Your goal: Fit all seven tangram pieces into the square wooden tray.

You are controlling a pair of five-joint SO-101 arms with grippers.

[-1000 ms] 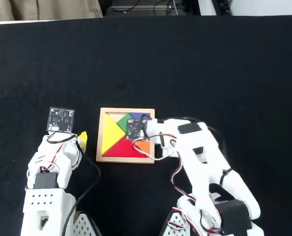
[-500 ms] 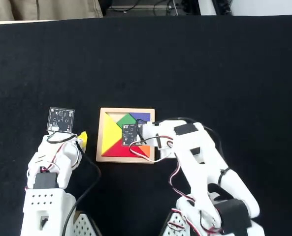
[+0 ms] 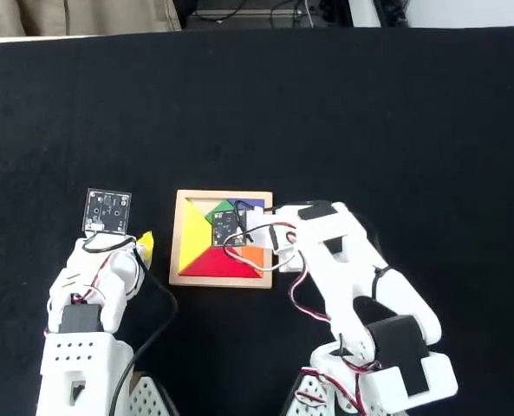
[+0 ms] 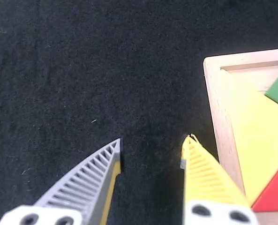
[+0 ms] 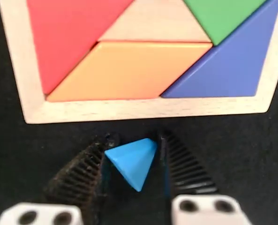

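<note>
Blue triangle point(image 5: 131, 161) between right gripper's closing jaws, just outside tray point(image 5: 129, 111) rim, on orange piece point(image 5: 129, 70) side. Bare triangular gap point(image 5: 155, 26) in tray beside orange piece, likely its slot. Triangle looks light, rigid, smooth; may slip or twist, so hold flat side faces. Left gripper point(image 4: 153, 145) jaws apart, empty, beside tray's yellow piece point(image 4: 256, 140) edge.

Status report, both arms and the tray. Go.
Left gripper open, empty, beside tray. Right gripper closing on blue triangle, at tray's edge. One triangular gap bare beside the orange piece.
</note>
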